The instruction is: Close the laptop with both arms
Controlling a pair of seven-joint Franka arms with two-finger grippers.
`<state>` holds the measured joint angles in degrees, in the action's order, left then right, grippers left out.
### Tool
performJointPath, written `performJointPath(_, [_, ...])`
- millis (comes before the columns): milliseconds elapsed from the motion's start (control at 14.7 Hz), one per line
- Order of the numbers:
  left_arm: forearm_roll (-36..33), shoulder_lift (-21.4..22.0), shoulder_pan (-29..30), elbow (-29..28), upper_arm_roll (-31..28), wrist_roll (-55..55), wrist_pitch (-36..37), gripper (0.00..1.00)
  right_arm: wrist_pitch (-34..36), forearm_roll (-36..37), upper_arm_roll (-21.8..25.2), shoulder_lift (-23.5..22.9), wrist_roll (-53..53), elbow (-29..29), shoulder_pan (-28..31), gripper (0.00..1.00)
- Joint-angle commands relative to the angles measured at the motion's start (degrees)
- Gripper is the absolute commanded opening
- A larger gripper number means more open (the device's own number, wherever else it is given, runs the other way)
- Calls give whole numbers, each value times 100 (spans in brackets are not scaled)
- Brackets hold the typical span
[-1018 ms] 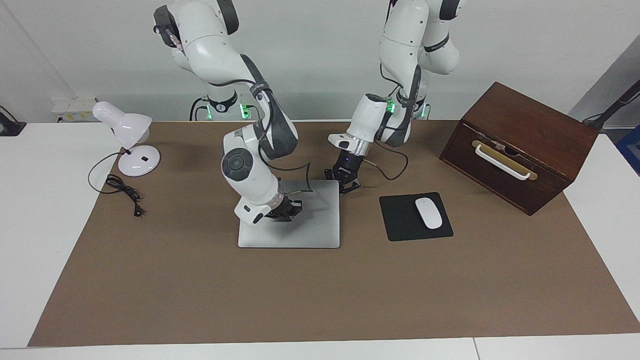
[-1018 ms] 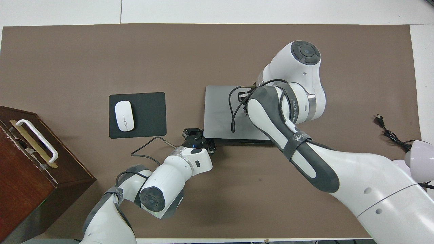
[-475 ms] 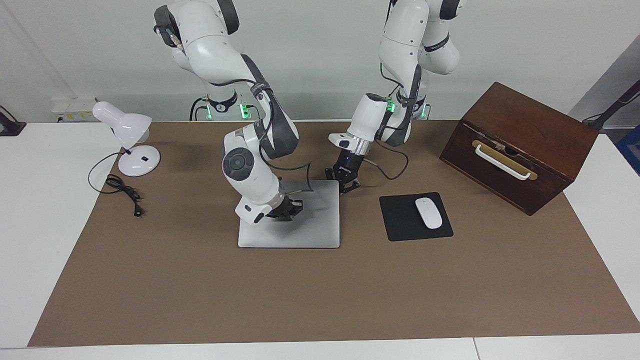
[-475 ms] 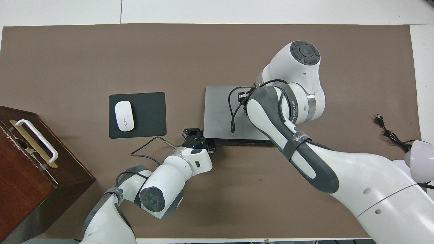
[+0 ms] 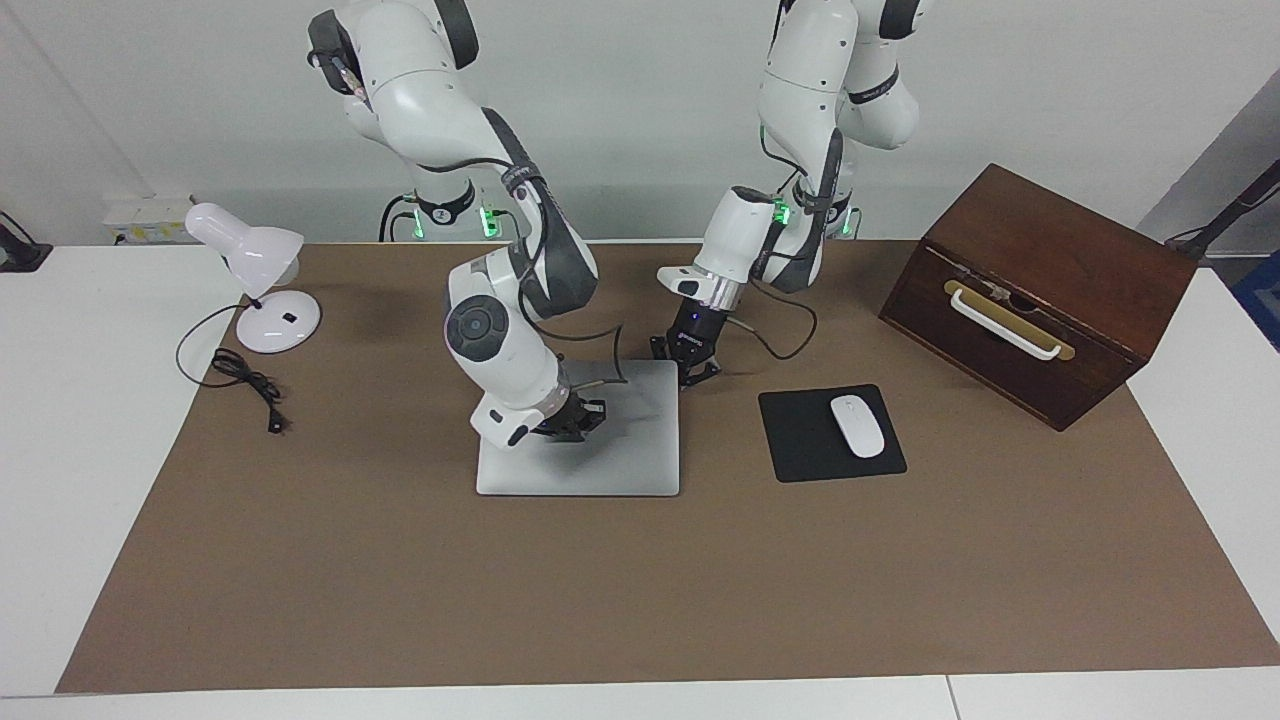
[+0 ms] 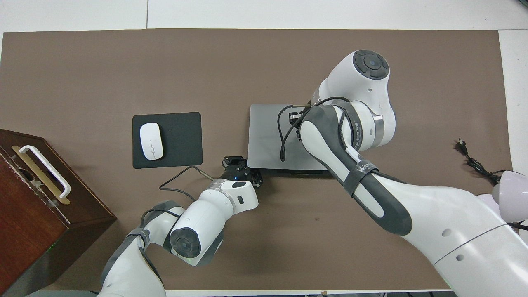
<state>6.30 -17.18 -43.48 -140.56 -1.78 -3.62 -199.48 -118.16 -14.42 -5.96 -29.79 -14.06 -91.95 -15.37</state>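
Since the earlier frames nothing has shifted; the laptop [image 5: 600,440] lies flat mid-bench, lid down, plain silver-grey; closing appears done, only withdrawal remains. Right gripper [image 5: 572,418] rests over the lid; left gripper [image 5: 692,364] sits at the lid's robot-side corner; finger spread of both cannot be told.

We are seeing the laptop [image 5: 620,450] showing a smooth, matt metal lid, the box [image 5: 1040,290] looking like dark polished wood, the arms' shells [image 6: 453,231] gleaming as glossy plastic, and the table cover [image 5: 640,600] looking matt, perhaps paper.
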Motion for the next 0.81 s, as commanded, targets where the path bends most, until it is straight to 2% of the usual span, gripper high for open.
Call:
performJointPath(0, [3,-206,-161,-577,-104,-95,225,0,29,36,7,122,-176,-192,-45,0])
performJointPath(747, [3,-189,-161,-613,-104,-104,199,0,29,98,7,131,-185,-218,-45,0])
